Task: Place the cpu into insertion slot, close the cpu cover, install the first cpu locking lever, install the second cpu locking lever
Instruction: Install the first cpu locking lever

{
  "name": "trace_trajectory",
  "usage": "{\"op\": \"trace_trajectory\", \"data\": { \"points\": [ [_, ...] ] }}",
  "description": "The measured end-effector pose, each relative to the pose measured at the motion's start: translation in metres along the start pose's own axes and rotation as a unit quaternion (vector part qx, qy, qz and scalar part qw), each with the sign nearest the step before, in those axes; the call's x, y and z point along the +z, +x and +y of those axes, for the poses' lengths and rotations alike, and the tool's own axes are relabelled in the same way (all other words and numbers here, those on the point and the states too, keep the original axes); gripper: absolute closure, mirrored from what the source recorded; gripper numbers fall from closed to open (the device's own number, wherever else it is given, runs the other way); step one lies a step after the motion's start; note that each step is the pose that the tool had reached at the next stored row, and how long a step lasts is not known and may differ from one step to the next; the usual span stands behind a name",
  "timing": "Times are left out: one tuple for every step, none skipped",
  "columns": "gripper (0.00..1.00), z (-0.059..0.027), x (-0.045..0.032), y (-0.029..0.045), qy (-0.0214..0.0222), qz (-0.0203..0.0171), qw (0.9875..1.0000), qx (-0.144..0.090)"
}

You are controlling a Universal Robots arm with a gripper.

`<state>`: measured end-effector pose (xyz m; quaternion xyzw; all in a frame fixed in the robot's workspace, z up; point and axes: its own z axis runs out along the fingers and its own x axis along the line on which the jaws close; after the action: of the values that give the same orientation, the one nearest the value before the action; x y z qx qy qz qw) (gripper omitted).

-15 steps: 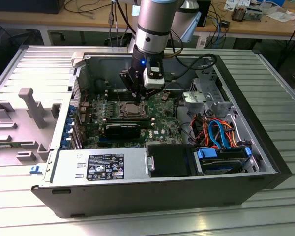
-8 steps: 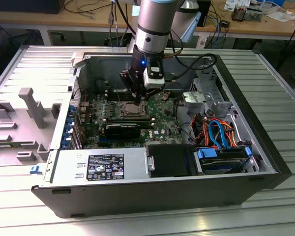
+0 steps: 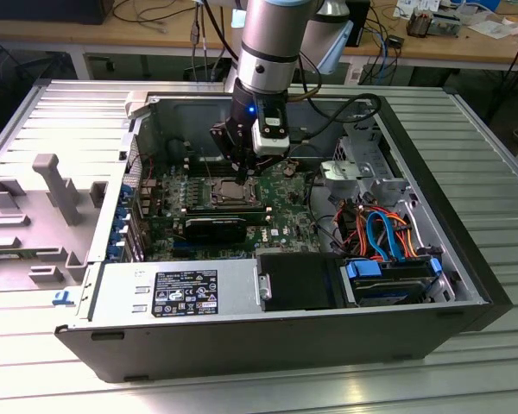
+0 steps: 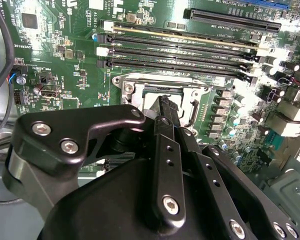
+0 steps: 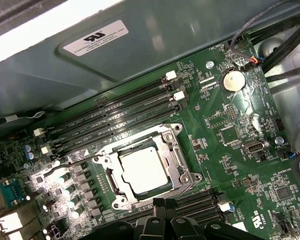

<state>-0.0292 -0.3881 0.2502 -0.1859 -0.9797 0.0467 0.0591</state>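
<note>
Fingertips [image 5: 162, 206] of the gripper [image 3: 244, 175] are seen brought close together, with nothing visibly held between them; they are fully closed. The arm [image 3: 272, 43] is held nearly vertical, reaching down into an open computer case [image 3: 449, 216], with the gripper poised just above the insertion slot [image 5: 145, 167] on the green motherboard [image 5: 230, 150]. In the first wrist view the cpu [image 5: 144, 171] is seen lying flat in the slot, framed by the cpu cover [image 5: 172, 145], which is folded down around it. One thin locking lever [image 5: 70, 164] is seen standing out beside the socket. Long black memory slots [image 5: 115, 117] are seen running alongside.
</note>
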Motion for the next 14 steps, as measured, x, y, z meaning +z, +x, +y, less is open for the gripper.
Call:
{"op": "trace_trajectory", "data": {
  "points": [
    [0.89, 0.0, 0.0, 0.0, 0.0, 0.0, 1.0, 0.0],
    [0.89, 0.0, 0.0, 0.0, 0.0, -0.0001, 1.0, -0.001],
    [0.89, 0.0, 0.0, 0.0, 0.0001, -0.0001, 1.0, -0.001],
    [0.89, 0.0, 0.0, 0.0, 0.0001, -0.0002, 1.0, -0.001],
    [0.89, 0.0, 0.0, 0.0, 0.0001, -0.0002, 1.0, -0.002],
    [0.89, 0.0, 0.0, 0.0, 0.0002, -0.0002, 1.0, -0.002],
    [0.89, 0.0, 0.0, 0.0, 0.0002, -0.0003, 1.0, -0.003],
    [0.89, 0.0, 0.0, 0.0, 0.0002, -0.0003, 1.0, -0.003],
    [0.89, 0.0, 0.0, 0.0, 0.0002, -0.0003, 1.0, -0.003],
    [0.89, 0.0, 0.0, 0.0, 0.0002, -0.0004, 1.0, -0.004],
    [0.89, 0.0, 0.0, 0.0, 0.0003, -0.0004, 1.0, -0.004],
    [0.89, 0.0, 0.0, 0.0, 0.0003, -0.0004, 1.0, -0.004],
    [0.89, 0.0, 0.0, 0.0, 0.0003, -0.0005, 1.0, -0.005],
    [0.89, 0.0, 0.0, 0.0, 0.0003, -0.0005, 1.0, -0.005]
  ]
}}
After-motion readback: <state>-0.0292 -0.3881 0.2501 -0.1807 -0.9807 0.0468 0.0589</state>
